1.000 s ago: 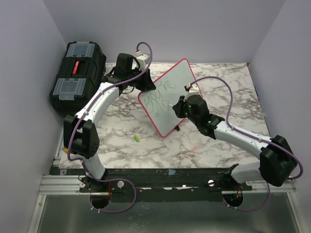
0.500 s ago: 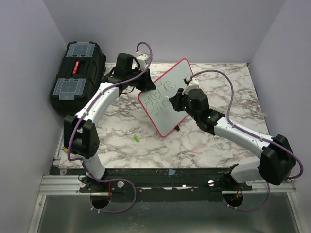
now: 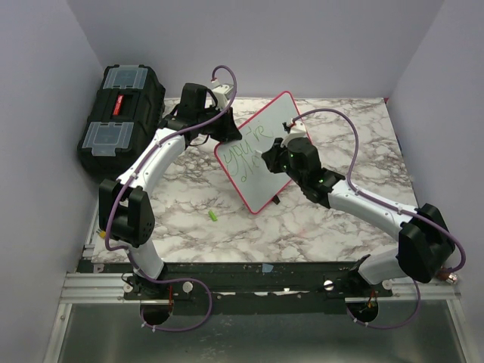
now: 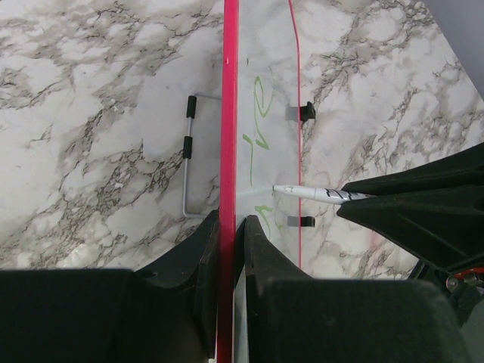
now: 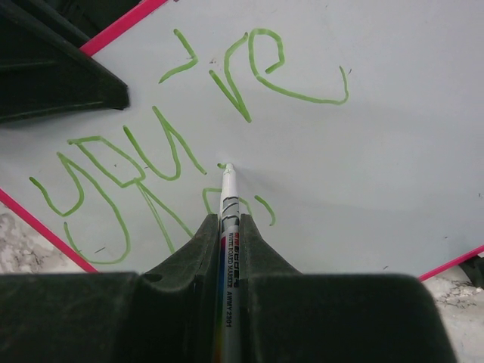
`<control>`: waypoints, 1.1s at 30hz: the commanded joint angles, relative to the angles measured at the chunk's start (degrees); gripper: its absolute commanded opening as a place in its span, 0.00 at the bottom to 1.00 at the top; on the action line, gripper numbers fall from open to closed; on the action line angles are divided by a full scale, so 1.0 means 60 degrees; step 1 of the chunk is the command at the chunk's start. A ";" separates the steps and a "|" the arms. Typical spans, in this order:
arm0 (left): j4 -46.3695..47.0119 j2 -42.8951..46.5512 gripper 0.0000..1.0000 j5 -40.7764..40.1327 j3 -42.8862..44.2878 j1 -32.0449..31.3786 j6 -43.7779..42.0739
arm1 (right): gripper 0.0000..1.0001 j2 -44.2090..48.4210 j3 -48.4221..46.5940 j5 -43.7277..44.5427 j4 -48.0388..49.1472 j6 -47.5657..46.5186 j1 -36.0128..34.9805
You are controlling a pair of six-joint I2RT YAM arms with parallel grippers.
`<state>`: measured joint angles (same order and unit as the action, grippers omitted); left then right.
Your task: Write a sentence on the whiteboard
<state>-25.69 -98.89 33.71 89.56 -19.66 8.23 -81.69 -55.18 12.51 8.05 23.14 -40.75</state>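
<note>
The whiteboard (image 3: 265, 155), white with a red-pink frame, stands tilted on the marble table. My left gripper (image 3: 227, 130) is shut on its upper left edge; in the left wrist view the jaws clamp the red frame (image 4: 229, 151). My right gripper (image 3: 274, 157) is shut on a white marker (image 5: 228, 227), its tip touching the board (image 5: 378, 136). The sentence (image 5: 189, 136) is green lettering: "you're" on the first line, and the start of a second line below it, partly hidden behind the marker. The marker also shows in the left wrist view (image 4: 318, 193).
A black toolbox (image 3: 121, 113) with clear lid compartments sits at the far left. A small green marker cap (image 3: 213, 216) lies on the table in front of the board. The board's wire stand (image 4: 187, 162) rests on the table behind it.
My right gripper has moved slightly up and left with the marker, its tip now below "you're". The left arm and board have not moved.
</note>
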 commanded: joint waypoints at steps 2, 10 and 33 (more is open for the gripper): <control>-0.0802 -0.0117 0.00 -0.0014 -0.0250 -0.0354 -0.0606 | 0.01 -0.0171 0.0129 0.0566 -0.0383 0.0103 0.0010; -0.0787 -0.0110 0.00 0.0002 -0.0235 -0.0356 -0.0580 | 0.01 -0.0008 0.0108 0.0704 -0.0639 0.0029 0.0017; -0.0740 0.0057 0.00 0.0138 -0.0322 -0.0356 -0.0548 | 0.01 0.0543 0.0398 0.1236 -0.0437 0.0089 0.0025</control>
<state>-25.39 -98.65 34.09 89.56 -19.97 8.38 -76.86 -52.62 18.79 5.89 23.11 -40.75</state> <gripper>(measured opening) 0.144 0.128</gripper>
